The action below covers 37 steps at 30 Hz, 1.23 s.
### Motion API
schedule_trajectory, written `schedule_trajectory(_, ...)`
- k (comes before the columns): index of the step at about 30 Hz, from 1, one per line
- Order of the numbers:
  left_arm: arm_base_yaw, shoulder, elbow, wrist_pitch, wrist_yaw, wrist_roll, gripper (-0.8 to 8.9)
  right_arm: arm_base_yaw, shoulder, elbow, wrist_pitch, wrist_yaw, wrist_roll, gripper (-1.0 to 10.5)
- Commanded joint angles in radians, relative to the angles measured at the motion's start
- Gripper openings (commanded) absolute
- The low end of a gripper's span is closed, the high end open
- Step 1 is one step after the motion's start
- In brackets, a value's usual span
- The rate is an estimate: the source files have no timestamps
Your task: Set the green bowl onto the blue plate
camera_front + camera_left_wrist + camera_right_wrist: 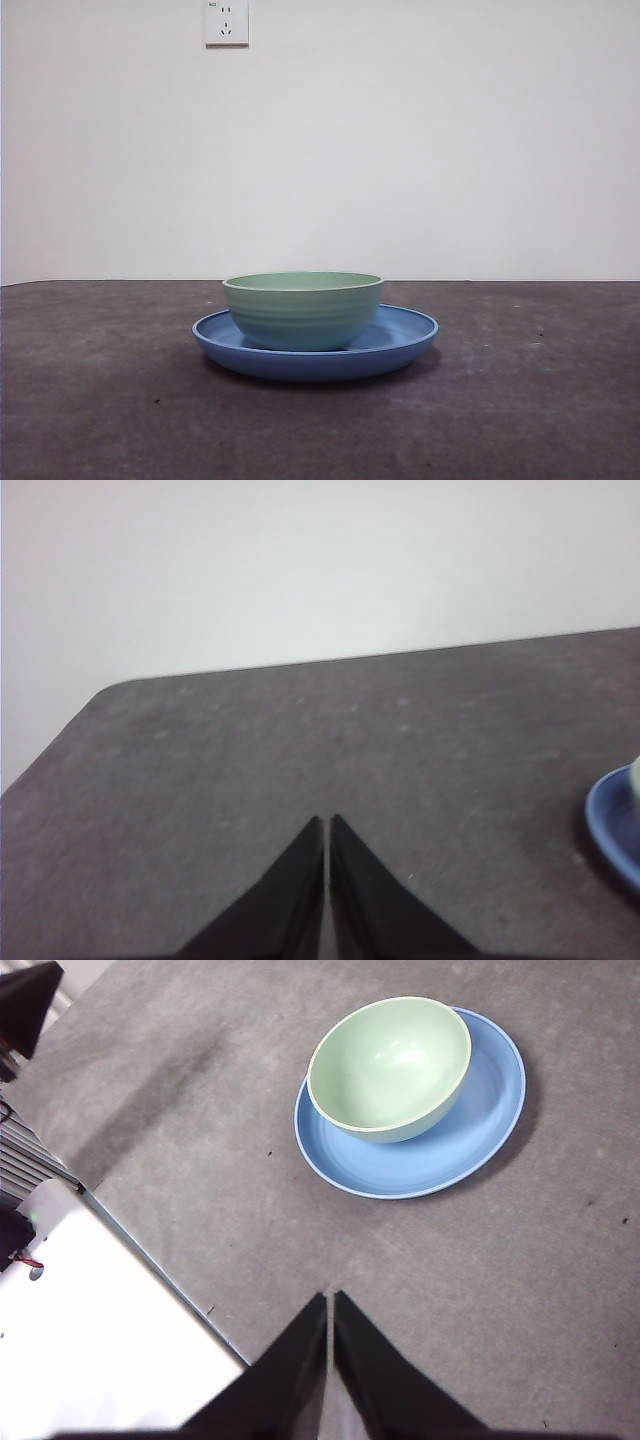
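Dark grey table [100, 400], blue plate [400, 340] resting on it

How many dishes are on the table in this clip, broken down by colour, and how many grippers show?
Green: 1, the green bowl, sitting on the plate.
Blue: 1, the blue plate under it.
Black grippers: 2, the left gripper and the right gripper, both with jaws shut and away from the dishes.
Total: 2 dishes, 2 grippers.

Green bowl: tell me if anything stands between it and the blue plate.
Nothing does. The green bowl already sits on the blue plate, off-centre toward one side of it. Both grippers, left and right, are shut and clear of it over bare table.
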Motion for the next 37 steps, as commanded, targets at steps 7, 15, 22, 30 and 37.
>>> schedule_trajectory(7, 0.006, -0.044, -0.078, -0.008, -0.037, -0.002, 0.09, 0.006, 0.006, 0.018, 0.01, -0.001, -0.008, 0.1)
schedule_trajectory(15, 0.006, -0.044, -0.089, -0.095, -0.037, -0.005, 0.09, 0.006, 0.006, 0.018, 0.01, -0.001, -0.008, 0.1)
schedule_trajectory(22, 0.006, -0.044, -0.089, -0.094, -0.037, -0.005, 0.09, 0.006, 0.006, 0.018, 0.01, -0.001, -0.008, 0.1)
schedule_trajectory(30, 0.006, -0.044, -0.089, -0.095, -0.037, -0.005, 0.09, 0.006, 0.006, 0.018, 0.01, -0.001, -0.008, 0.1)
schedule_trajectory(37, 0.006, -0.044, -0.089, -0.095, -0.037, -0.005, 0.09, 0.006, 0.006, 0.018, 0.01, -0.001, -0.008, 0.1)
